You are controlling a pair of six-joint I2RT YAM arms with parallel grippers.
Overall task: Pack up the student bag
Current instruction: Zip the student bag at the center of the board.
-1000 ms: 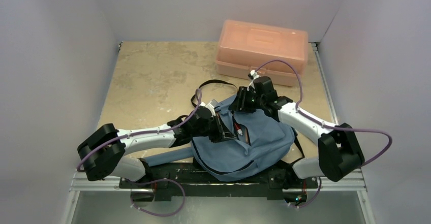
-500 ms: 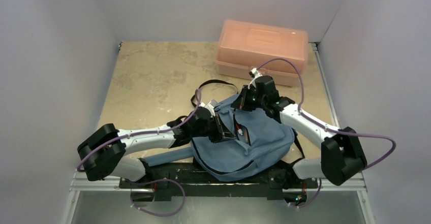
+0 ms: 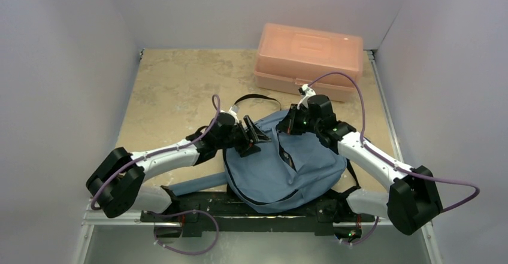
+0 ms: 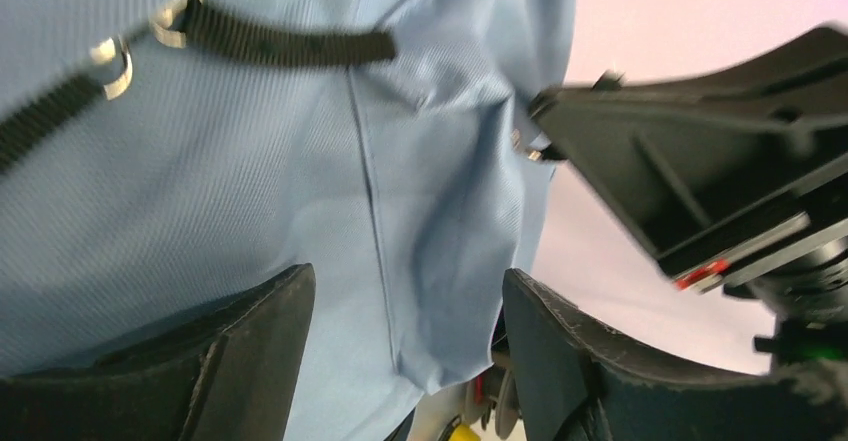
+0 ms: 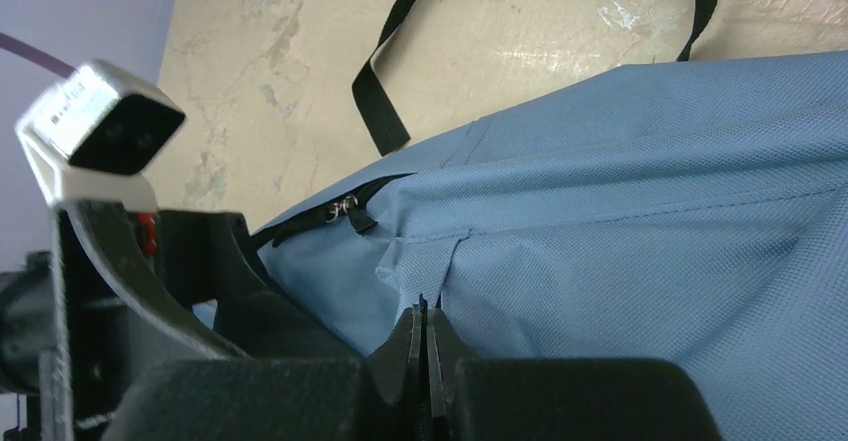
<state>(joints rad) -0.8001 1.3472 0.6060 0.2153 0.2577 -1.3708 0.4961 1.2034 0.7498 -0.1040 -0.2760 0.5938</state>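
The left jaws stand well apart and grip nothing: their two dark fingers [image 4: 255,346] frame a loose fold of the student bag [image 4: 250,161], whose blue-grey cloth hangs between and just beyond them without being pinched. Past those jaws a black webbing strap [image 4: 280,46] with metal rings [image 4: 115,61] crosses the cloth. The right jaws are pressed together, clamped on a small seam fold at the bag's upper edge, the fabric rising straight out of the line where the two fingers [image 5: 395,361] meet. Just beyond the right jaws and to their left is a metal zipper pull [image 5: 347,208] at the end of a dark zip line, and farther beyond them a thin black strap loop [image 5: 400,91] lies flat on the tabletop [image 5: 560,21]. Seen from above, the two sets of jaws face each other across the bag's far end, close but apart, with a dark zip opening in the cloth between them; the bag lies on the near middle of the tabletop, spreading back from both jaws toward the arm bases. Well beyond the right jaws, a salmon-pink plastic box [image 3: 308,57] sits by the far wall
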